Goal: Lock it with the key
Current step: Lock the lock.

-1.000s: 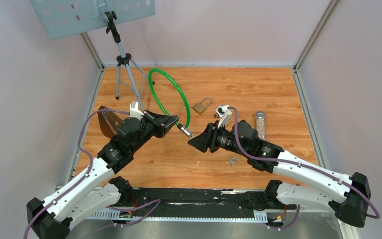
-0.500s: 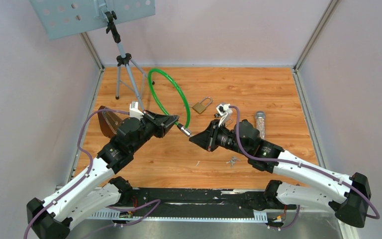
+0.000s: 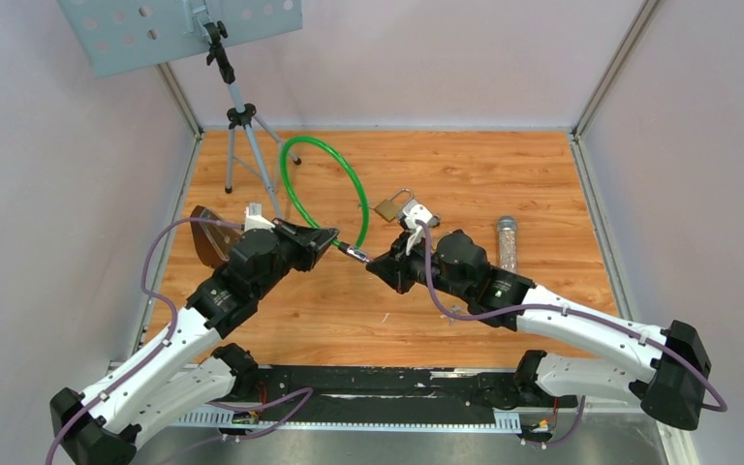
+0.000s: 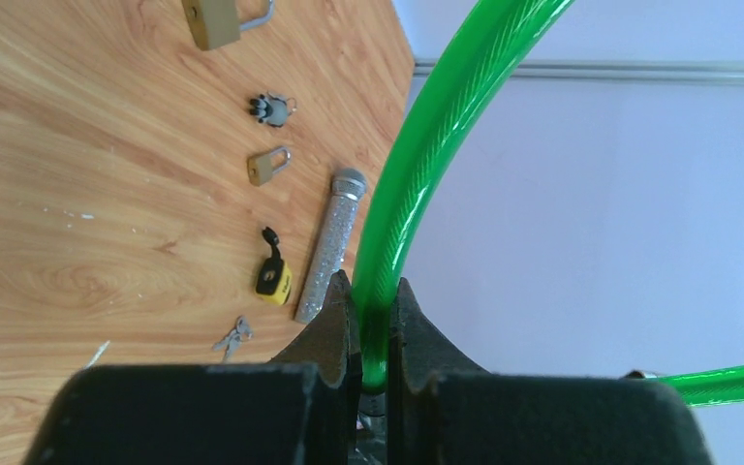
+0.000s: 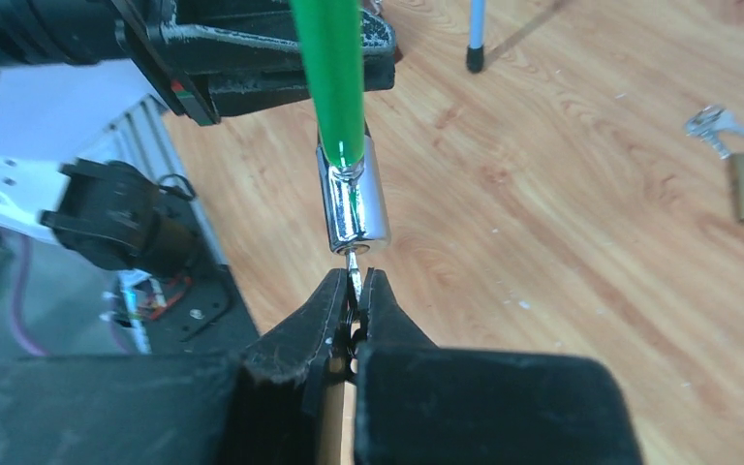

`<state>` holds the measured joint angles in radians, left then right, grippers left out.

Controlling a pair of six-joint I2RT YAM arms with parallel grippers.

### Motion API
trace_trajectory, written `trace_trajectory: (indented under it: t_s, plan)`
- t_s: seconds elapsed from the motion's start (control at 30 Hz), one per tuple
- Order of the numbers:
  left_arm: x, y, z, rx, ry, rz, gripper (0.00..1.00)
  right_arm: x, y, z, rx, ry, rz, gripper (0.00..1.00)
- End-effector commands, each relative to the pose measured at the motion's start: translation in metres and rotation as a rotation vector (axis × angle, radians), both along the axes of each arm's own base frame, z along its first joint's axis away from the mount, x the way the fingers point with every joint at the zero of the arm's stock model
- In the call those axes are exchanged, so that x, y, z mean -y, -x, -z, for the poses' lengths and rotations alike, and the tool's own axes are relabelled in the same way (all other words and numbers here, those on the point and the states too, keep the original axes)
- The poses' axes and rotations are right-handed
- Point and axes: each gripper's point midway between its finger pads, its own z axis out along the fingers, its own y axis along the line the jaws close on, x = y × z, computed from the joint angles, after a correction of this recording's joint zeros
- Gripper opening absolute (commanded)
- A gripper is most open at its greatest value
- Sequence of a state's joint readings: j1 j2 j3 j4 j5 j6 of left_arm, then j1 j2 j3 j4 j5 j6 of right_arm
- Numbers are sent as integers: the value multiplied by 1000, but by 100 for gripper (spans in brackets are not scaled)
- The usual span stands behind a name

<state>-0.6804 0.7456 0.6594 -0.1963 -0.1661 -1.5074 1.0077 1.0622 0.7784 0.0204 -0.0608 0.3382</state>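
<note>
My left gripper [image 4: 373,291] is shut on a green cable lock [image 4: 436,126] close to its end, holding it above the table. The cable's loop [image 3: 349,184] arcs away behind it. A chrome lock cylinder [image 5: 354,203] caps the end of the cable. A small metal key [image 5: 354,263] sticks into the face of the cylinder. My right gripper [image 5: 354,281] is shut on the key's head, its tips just short of the cylinder. In the top view the two grippers meet tip to tip, left [image 3: 327,242] and right [image 3: 373,263], with the cylinder [image 3: 352,252] between them.
A brass padlock [image 3: 392,205] lies behind my right wrist. A glittery tube [image 3: 507,242] lies to the right. A smaller padlock [image 4: 266,165], a yellow tag [image 4: 273,278] and loose keys [image 4: 234,336] lie nearby. A tripod stand [image 3: 242,126] stands at the back left.
My right gripper has closed on the key and turned at the lock cylinder. The cable loop has shifted slightly left. The left gripper's hold on the cable is unchanged.
</note>
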Motion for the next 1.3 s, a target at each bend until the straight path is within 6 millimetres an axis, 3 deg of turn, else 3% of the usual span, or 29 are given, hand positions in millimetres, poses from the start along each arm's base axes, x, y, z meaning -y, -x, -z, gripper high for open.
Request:
trace_trajectory:
  t_s: [0.0,0.17,0.43,0.6,0.9,1.07,1.27]
  plan:
    - [-2,-4,-37,79,37,-19,0,10,-35,-27,333,72,78,0]
    - [-5,-10,-34,76,23,-53,0,12,-38,-43,570,98,74,0]
    - [-4,-17,-32,75,8,-71,0,8,-40,-42,734,206,62,0]
    - [-10,-19,-30,81,-6,-97,0,9,-33,-27,720,246,11,0]
    - [-22,-24,-32,117,-55,-144,0,18,-4,2,584,300,-135,0]
    - [-32,-28,-35,135,-75,-176,0,26,18,-4,542,261,-207,0]
    - [-40,-29,-37,156,-93,-194,0,32,26,-24,492,201,-195,0]
